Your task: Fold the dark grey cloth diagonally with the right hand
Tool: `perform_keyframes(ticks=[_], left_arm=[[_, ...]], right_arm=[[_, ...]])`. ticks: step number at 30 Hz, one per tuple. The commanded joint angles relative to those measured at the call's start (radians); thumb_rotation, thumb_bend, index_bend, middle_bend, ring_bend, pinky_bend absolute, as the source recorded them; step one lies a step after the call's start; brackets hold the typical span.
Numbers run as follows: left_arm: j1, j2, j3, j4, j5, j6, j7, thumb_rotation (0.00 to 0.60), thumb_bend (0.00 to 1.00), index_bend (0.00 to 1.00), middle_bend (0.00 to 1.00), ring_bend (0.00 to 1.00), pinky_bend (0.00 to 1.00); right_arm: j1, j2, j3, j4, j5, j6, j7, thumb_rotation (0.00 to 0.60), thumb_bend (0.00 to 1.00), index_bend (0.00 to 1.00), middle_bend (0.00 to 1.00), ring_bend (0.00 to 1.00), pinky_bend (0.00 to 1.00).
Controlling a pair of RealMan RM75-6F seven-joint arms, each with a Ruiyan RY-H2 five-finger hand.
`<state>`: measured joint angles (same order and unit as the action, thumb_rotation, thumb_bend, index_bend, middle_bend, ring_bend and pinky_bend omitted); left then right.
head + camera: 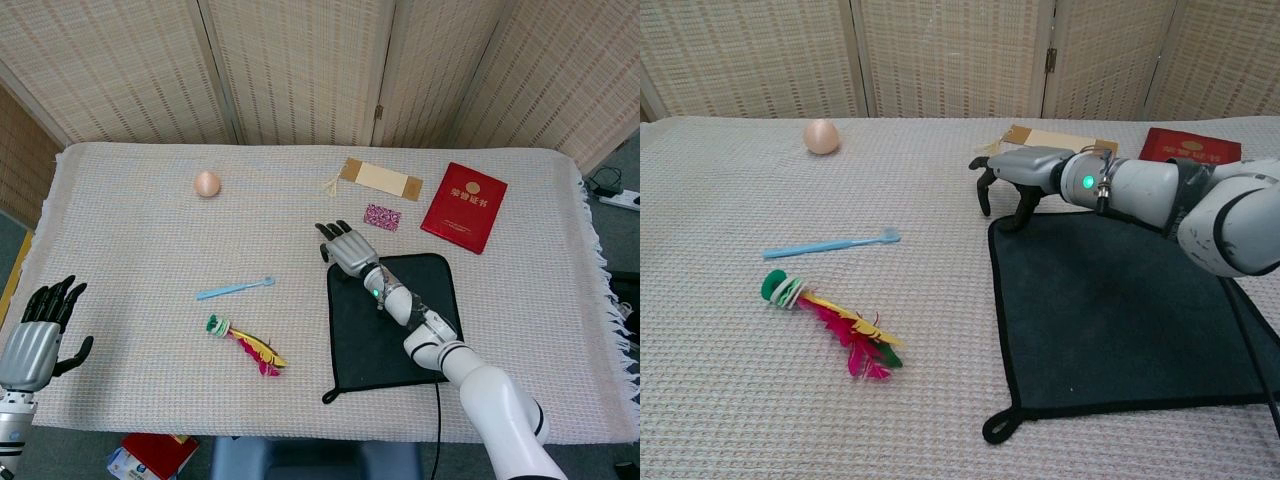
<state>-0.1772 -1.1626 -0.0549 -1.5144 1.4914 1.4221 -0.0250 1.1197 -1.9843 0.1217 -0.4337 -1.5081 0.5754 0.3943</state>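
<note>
The dark grey cloth (392,325) (1120,310) lies flat on the table right of centre, with a hanging loop at its near left corner. My right hand (345,248) (1012,178) hovers at the cloth's far left corner, palm down, fingers apart and curved toward the table. Its fingertips (985,195) stand just off the cloth's left edge, and nothing is in its grasp. My left hand (35,335) hangs open beside the table's front left edge, seen only in the head view.
A blue toothbrush (235,289) (830,244) and a feathered toy (245,344) (830,315) lie left of the cloth. Farther back are a peach ball (207,184) (821,136), a beige card (380,179), a pink glittery piece (382,217) and a red booklet (464,206) (1190,145).
</note>
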Motion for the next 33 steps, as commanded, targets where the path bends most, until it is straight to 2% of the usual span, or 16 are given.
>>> perform_keyframes(ticks=[1, 23, 33], left_arm=[[0.0, -0.001, 0.0, 0.001, 0.0, 0.0, 0.0, 0.569, 0.47, 0.0, 0.0, 0.0, 0.0], [0.0, -0.006, -0.001, 0.006, 0.007, 0.009, 0.001, 0.568, 0.48, 0.0, 0.0, 0.0, 0.0], [-0.002, -0.011, 0.0, 0.013, 0.009, 0.006, -0.001, 0.565, 0.48, 0.0, 0.0, 0.0, 0.0]], right_arm=[[0.001, -0.001, -0.005, 0.005, 0.0, -0.001, 0.002, 0.6, 0.42, 0.47, 0.0, 0.02, 0.0], [-0.016, 0.011, -0.035, -0.002, 0.002, 0.025, -0.006, 0.6, 0.5, 0.63, 0.03, 0.06, 0.0], [-0.081, 0.077, -0.064, -0.082, -0.024, 0.146, 0.032, 0.6, 0.5, 0.64, 0.05, 0.08, 0.0]])
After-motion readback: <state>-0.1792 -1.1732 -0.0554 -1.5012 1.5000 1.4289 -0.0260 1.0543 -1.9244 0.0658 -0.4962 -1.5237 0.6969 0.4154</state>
